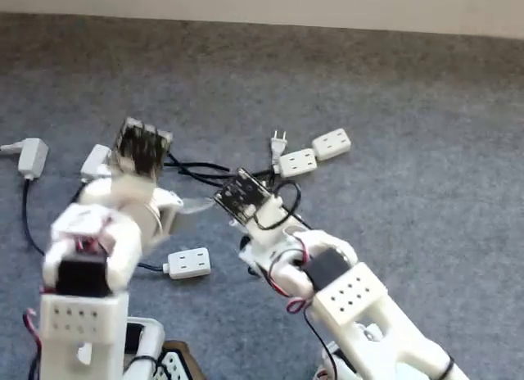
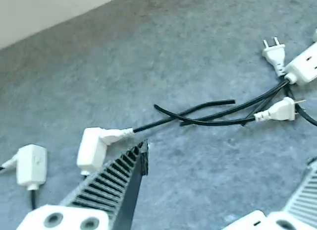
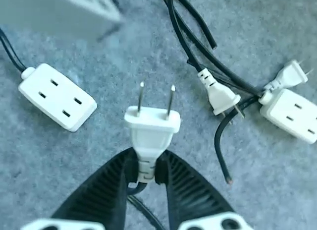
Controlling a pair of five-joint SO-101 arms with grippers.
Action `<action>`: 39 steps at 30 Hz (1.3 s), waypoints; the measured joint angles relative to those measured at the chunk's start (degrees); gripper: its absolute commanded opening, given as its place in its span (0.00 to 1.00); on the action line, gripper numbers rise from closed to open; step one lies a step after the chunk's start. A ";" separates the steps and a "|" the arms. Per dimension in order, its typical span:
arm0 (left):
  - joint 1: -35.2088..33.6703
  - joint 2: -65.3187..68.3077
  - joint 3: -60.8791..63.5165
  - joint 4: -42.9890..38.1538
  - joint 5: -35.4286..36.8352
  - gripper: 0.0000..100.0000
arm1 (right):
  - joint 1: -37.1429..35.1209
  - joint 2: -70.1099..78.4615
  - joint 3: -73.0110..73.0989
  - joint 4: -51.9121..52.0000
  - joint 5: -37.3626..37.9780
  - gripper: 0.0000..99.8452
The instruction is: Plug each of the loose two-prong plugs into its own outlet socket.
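Clamping right end effector (image 3: 146,163) on the neck of a two-prong plug (image 3: 151,128), just behind the body, prongs bare and pointing ahead. Held low over the worktop (image 1: 426,110), centre of the high frame. Nearest free outlet socket (image 1: 190,263) lying flat, slots up, lower centre-left of that frame, apart from the plug.

Risks, as judged:
- Gripped on the flexible neck, not the body. Likely to pivot or buckle under an insertion push.
- Needs tilting prongs-down to meet upward slots. Any skew likely to jam or miss.
- Socket unanchored, so liable to skate away on contact.
- Black cords (image 3: 174,22) close by. Could snag or drag.

Left end effector (image 2: 228,160) spread wide, empty, hovering upper left of the high frame beside a white adapter (image 2: 91,150), well apart from the socket.
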State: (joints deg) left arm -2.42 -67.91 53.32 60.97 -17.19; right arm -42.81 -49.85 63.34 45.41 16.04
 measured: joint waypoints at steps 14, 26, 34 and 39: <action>3.69 -13.36 16.18 -5.80 6.15 0.45 | -8.79 -4.48 0.53 2.99 -5.80 0.01; 3.60 -14.07 21.80 -6.86 5.45 0.45 | -4.04 -4.40 -10.64 14.33 -5.01 0.01; 3.78 -14.07 23.38 -8.26 5.45 0.45 | -2.46 -4.40 -17.05 18.11 -4.66 0.01; 5.98 -14.07 24.35 -8.53 5.36 0.45 | -2.46 -4.40 -17.14 18.11 -4.66 0.01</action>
State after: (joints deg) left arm 3.56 -81.98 77.67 52.44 -11.82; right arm -45.27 -54.24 46.20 63.52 11.38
